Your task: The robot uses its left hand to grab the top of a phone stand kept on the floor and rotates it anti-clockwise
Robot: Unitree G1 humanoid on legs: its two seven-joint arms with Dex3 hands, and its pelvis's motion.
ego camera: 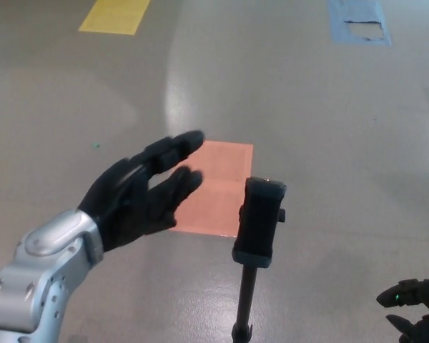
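Our left robot hand [139,196] hovers spread and empty beside the phone stand [259,232], which stands upright on the floor [329,121]; a careless sideways reach could topple it.

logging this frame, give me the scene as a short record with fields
left hand: open, fingers spread, left of the stand, not touching it
right hand: bottom right corner, only partly in view, away from the stand
stand: black, upright on its pole, head free
mat: orange sheet flat on the floor behind the stand
floor: grey, glossy, yellow patch and blue patch at the far edge
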